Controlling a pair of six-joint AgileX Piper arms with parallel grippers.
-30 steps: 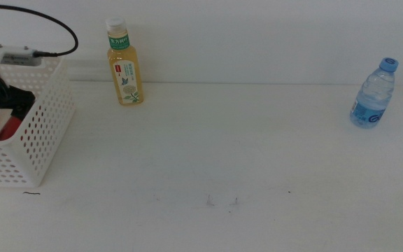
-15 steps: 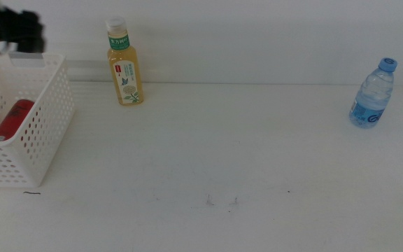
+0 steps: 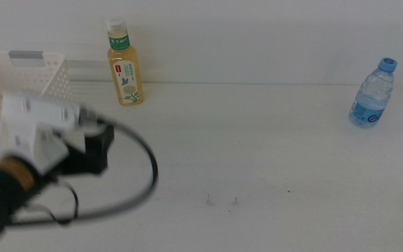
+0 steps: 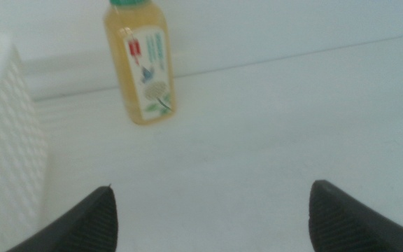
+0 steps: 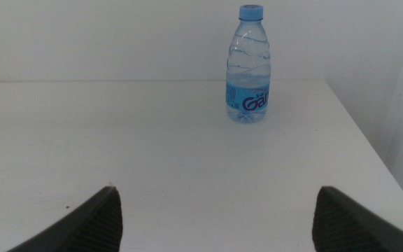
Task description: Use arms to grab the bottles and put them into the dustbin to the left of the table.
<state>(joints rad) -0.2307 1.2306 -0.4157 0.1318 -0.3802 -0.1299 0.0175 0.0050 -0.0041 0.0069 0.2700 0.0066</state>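
My left hand (image 3: 93,147) hangs over the white counter (image 3: 257,140) beside the dustbin (image 3: 19,73), jaws apart and empty. The tea bottle (image 4: 140,63) stands upright ahead near the back wall; the water bottle (image 5: 249,64) stands at the far right corner, facing my right hand, also spread.

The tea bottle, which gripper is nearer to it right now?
Left. The left gripper faces the tea bottle from close by, fingers open and empty; the right gripper waits facing the water bottle.
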